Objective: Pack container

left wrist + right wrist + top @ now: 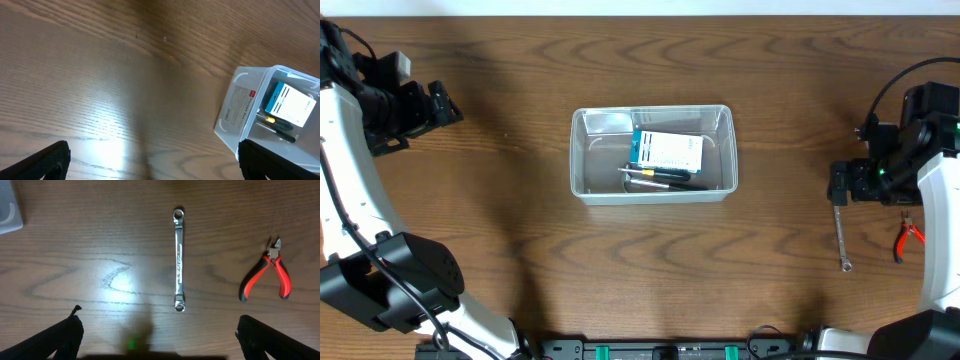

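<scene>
Right hand (160, 324): open, empty, near the wrench (178, 260) and pliers (270, 272) lying on the counter (100, 240). Left hand (154, 152): open, empty, well apart from the container (235, 107).

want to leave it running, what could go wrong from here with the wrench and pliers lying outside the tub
The wrench lies flat on the table, so the open right pincer may slip off it or scrape the wood. The container already holds a blue-and-white box and slim dark tools; the long wrench could end up propped on them.
</scene>
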You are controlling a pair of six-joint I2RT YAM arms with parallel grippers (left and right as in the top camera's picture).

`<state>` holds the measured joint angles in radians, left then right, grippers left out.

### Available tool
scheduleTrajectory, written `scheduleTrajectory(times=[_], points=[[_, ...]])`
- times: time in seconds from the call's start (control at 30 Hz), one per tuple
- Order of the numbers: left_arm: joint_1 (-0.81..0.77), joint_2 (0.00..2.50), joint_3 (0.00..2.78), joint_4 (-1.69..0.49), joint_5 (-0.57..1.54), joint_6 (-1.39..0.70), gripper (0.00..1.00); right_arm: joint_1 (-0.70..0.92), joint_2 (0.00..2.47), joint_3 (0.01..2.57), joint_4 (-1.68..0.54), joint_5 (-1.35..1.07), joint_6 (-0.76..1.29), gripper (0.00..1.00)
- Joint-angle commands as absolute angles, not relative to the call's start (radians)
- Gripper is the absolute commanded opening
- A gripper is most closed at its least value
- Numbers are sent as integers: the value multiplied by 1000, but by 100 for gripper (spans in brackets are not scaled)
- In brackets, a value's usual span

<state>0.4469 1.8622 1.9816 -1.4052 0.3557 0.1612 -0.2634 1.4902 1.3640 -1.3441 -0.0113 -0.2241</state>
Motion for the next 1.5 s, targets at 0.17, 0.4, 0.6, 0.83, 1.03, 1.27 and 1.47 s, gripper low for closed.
scheduleTrajectory(times=[0.17, 0.4, 0.6, 0.83, 1.03, 1.27, 1.47], points=[[446, 1872, 1980, -1405, 347, 167, 98, -267, 1490, 1365, -1360, -3, -307, 99], [447, 1872, 1980, -1405, 347, 167, 98, -267, 1490, 1365, -1341, 97, -322, 99], [447, 1872, 1980, -1405, 347, 167, 98, -267, 1490, 1365, -1334, 97, -319, 99], [447, 1872, 1980, -1405, 347, 167, 98, -267, 1490, 1365, -1324, 97, -318, 99], [446, 1872, 1980, -1405, 347, 167, 98, -267, 1490, 1365, -1358, 81, -313, 99], [447, 1872, 1980, -1405, 347, 167, 98, -267, 1490, 1365, -1388, 79, -331, 99], [447, 1872, 1980, -1405, 347, 167, 98, -268, 1490, 1365, -1433, 109, -327, 99]])
